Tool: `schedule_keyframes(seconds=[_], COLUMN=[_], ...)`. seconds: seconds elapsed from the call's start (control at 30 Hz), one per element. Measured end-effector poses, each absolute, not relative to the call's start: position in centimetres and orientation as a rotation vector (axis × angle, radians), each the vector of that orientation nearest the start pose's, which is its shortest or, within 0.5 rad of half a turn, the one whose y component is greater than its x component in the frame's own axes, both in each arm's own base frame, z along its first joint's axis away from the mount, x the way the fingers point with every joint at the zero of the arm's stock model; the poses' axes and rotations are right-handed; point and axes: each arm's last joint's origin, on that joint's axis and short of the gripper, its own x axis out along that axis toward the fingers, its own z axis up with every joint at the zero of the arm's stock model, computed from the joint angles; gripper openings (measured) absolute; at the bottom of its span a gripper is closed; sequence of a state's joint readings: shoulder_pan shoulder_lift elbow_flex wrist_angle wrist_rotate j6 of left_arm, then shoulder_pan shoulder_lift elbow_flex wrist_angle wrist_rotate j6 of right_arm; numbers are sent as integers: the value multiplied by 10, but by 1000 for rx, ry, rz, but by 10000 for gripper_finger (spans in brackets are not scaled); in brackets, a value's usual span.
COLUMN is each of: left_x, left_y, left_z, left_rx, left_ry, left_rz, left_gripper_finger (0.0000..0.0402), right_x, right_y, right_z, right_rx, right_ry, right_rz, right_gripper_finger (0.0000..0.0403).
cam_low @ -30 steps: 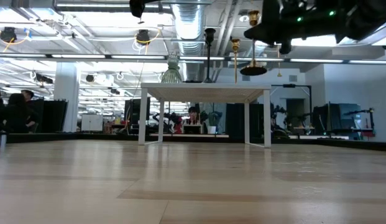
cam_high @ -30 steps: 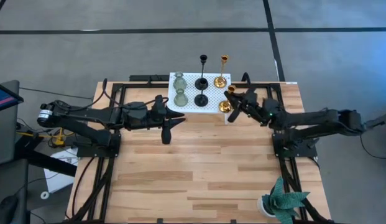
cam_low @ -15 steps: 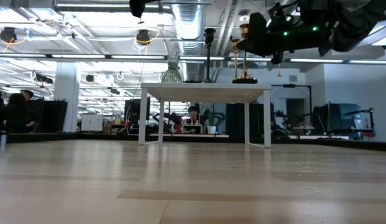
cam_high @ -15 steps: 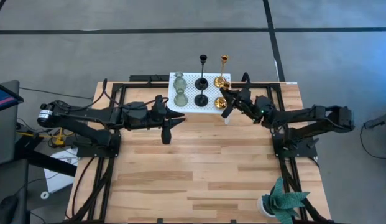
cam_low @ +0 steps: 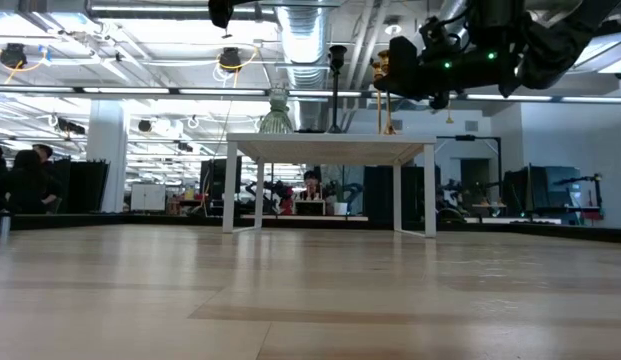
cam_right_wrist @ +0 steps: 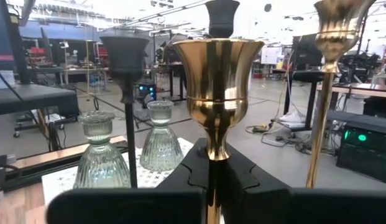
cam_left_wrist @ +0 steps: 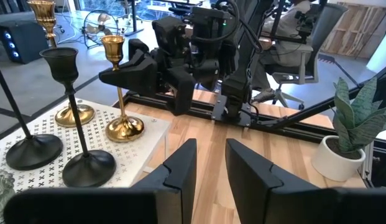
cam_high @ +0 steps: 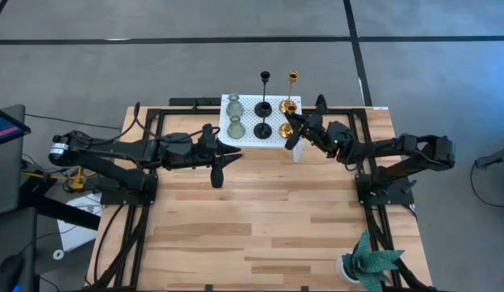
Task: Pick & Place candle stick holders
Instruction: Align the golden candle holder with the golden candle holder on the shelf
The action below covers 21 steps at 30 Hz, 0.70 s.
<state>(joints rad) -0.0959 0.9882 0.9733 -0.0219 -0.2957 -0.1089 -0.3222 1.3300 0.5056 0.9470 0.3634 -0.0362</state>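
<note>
Five candle stick holders (cam_high: pixel 262 116) are already set on the white stand (cam_high: pixel 248 136) at upper centre. The sixth, gold holder (cam_left_wrist: pixel 120 93) is kept clenched in the right gripper (cam_high: pixel 290 131), its base on the stand's corner; only release seems left. The left gripper (cam_high: pixel 221 165) is parked partly open, empty.

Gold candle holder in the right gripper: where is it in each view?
High: gold candle holder at white stand's right front corner.
Low: upper right, above the stand.
Left wrist: left of centre, on stand.
Right wrist: centre, stem between fingers.
Shared landmark: white stand.
</note>
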Motion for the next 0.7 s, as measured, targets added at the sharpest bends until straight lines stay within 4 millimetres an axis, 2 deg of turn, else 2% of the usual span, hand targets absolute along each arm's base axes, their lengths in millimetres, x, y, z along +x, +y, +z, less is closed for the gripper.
schedule_keyframes(seconds=[0.27, 0.7], left_x=[216, 216], left_y=[-12, -12], left_z=[377, 377], left_rx=[-101, -101], left_ry=[25, 25], left_rz=[201, 202], left_gripper_finger=[85, 85], right_x=[242, 243], right_y=[-100, -99], right_z=[231, 230], right_rx=[-49, -4], right_ry=[-95, -87], right_rz=[-716, -691], right_gripper_finger=[1, 2])
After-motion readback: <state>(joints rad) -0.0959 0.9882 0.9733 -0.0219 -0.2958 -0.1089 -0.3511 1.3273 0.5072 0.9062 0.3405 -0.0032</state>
